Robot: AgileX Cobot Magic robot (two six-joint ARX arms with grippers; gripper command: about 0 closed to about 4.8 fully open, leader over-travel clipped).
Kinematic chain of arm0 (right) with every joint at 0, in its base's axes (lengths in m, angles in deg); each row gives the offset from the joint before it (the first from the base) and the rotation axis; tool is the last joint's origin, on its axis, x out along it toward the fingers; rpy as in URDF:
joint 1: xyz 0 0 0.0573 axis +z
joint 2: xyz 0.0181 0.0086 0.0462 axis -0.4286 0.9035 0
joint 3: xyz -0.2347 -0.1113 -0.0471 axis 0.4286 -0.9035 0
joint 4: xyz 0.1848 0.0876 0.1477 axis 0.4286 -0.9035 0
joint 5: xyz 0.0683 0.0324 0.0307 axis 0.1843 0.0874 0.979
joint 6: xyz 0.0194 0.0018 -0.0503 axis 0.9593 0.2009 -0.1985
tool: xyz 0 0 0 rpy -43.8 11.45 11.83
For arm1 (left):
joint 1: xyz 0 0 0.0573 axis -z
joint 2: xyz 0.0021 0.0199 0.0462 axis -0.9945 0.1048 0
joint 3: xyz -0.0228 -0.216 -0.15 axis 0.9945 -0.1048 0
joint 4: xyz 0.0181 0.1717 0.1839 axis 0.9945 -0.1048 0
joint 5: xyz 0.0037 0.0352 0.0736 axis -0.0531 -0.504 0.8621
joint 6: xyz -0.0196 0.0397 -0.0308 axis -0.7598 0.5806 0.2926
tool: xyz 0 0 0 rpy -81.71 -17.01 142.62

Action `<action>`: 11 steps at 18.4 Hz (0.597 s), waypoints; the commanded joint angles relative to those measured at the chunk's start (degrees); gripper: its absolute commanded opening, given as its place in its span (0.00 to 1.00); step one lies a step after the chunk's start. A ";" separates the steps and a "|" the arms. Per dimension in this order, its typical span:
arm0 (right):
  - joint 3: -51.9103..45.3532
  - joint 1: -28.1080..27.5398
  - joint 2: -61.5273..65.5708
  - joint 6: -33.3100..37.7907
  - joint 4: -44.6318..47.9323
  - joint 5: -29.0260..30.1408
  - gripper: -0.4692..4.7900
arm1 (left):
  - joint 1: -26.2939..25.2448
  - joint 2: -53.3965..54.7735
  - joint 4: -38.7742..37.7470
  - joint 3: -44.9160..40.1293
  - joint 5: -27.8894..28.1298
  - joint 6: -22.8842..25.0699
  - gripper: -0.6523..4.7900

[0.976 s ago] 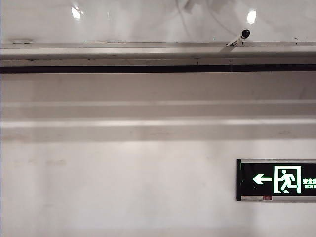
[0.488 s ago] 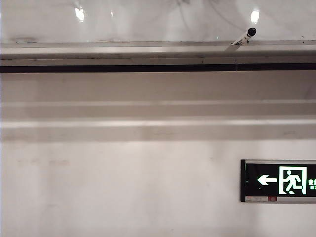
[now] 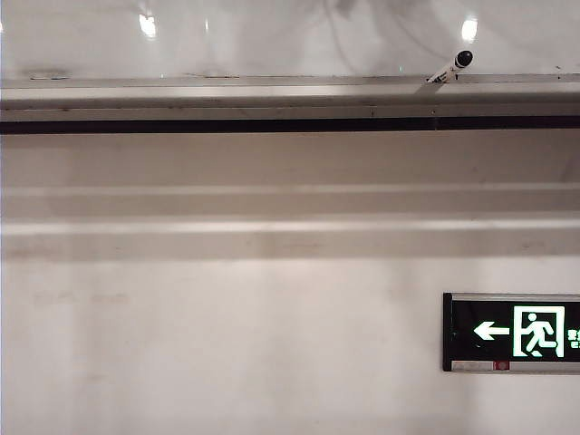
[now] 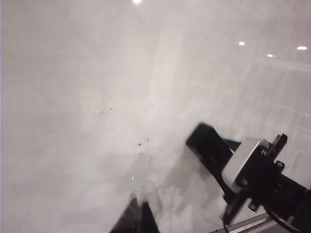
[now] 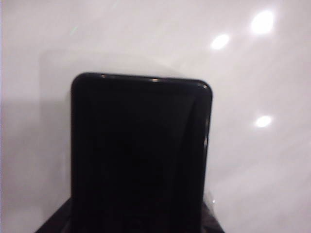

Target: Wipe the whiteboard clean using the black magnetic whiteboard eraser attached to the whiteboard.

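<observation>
Whiteboard point(image 3: 272, 36) glossy above its grey rail point(image 3: 272, 95), the wall below bearing an exit sign point(image 3: 512, 332) at the right.

Right gripper point(image 4: 233, 167) holds the black eraser point(image 5: 141, 155) off the board, jaws clamped on it. Left gripper point(image 4: 138, 218) hangs near the board; whether its jaws are open cannot be told. Marker point(image 3: 450, 69) leans on the rail.

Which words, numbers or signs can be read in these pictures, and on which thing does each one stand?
Exit sign: a white arrow pointing left and a green running-man symbol; no word is readable.
Same sign, right edge: small white characters, cut off by the picture edge and too blurred to read.
Same sign, bottom strip: a small red mark, too small to read.
Whiteboard: only faint specks, no text.
Black eraser: no text visible.
</observation>
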 commanded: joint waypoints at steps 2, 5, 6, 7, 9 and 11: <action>0.24 -0.13 -2.12 0.46 -15.58 -1.22 0.19 | 0.02 -0.15 0.76 0.33 -1.31 0.02 0.11; 0.20 -0.17 -1.90 0.44 -22.36 -1.31 0.18 | 0.02 -0.17 0.79 0.33 -1.68 0.02 0.11; 0.20 -0.17 -1.31 0.44 -23.21 -1.64 0.16 | 0.02 -0.17 0.76 0.33 -1.70 0.00 0.11; 0.17 -0.17 -0.90 0.44 -23.58 -2.49 0.16 | 0.02 -0.17 0.76 0.33 -1.70 0.00 0.11; 0.17 -0.17 0.74 0.44 -23.93 -4.04 0.16 | 0.02 -0.15 0.76 0.33 -1.70 0.02 0.11; 0.17 -0.17 2.27 0.39 -25.53 -4.04 0.16 | 0.02 -0.15 0.79 0.33 -1.70 0.02 0.11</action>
